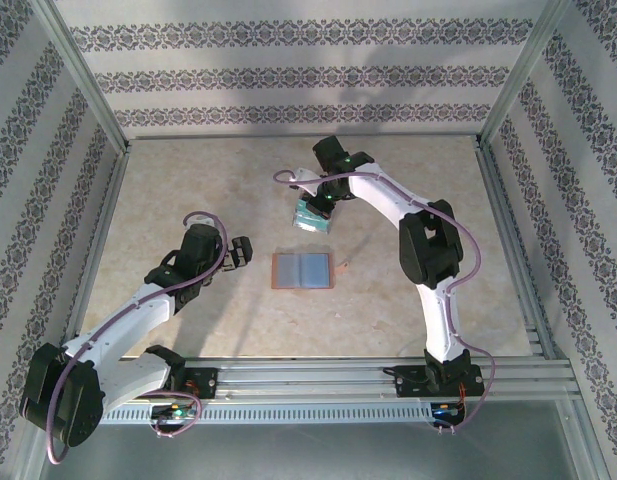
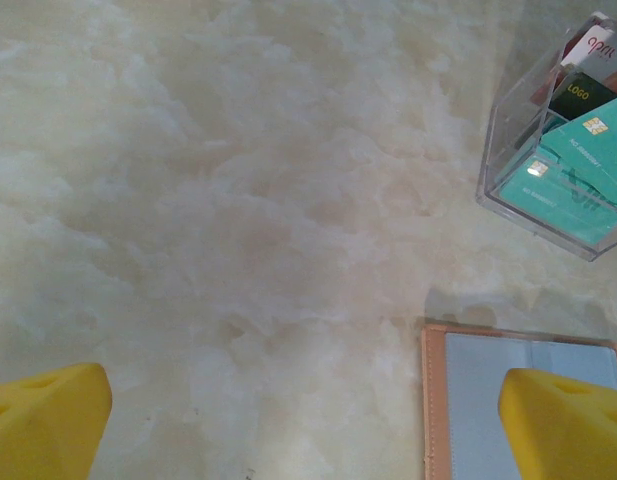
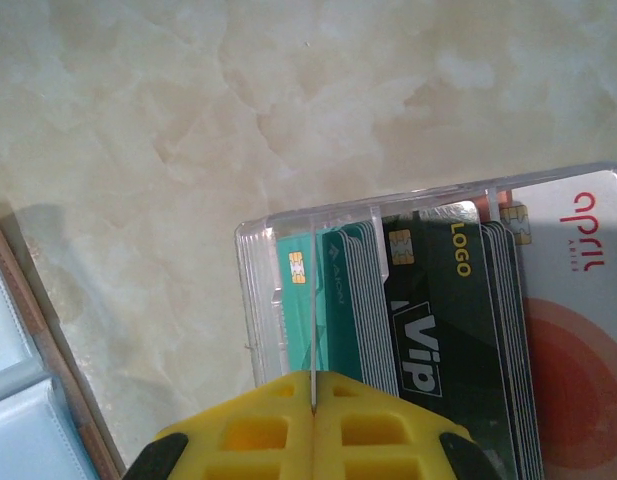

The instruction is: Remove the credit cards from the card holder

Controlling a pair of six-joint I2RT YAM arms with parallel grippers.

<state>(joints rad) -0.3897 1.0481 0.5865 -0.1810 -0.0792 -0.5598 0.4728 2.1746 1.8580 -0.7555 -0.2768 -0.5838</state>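
- The left gripper (image 2: pixel 308 430) stands with its jaws wide apart and nothing between them. Bare marbled table (image 2: pixel 238 200) and part of the card holder show through the gap.
- Its two yellow fingertips (image 2: pixel 48 420) show at the bottom corners of the left wrist view.
- The card holder (image 1: pixel 303 270) lies open and flat, blue-grey inside up. It is just beside the left gripper, on the side that faces the right arm.
- From the left wrist, one fingertip hangs over the holder's near corner and covers part of a pocket panel. Whether it touches the holder I cannot tell.
- A small brown tab (image 1: pixel 344 267) lies just off the holder's edge on the side away from the left gripper.
- The right gripper (image 3: pixel 313 425) has its yellow pads pressed together and is poised directly over a clear plastic box (image 3: pixel 260 300).
- A thin pale edge runs from the seam between the pads out across the box. Whether it is a card pinched edge-on I cannot tell.
- In the box ahead of the right fingertips, cards stand in rows: teal chip cards (image 3: pixel 343 300) nearest the seam, then a black VIP card (image 3: pixel 438 345), then a white and red card (image 3: pixel 578 330) farthest out.
- The holder's brown edge shows at the lower corner of the right wrist view, to one side of the pads and apart from the box.
- Ahead of the left gripper and beyond the holder, the same box sits near the holder without touching it.
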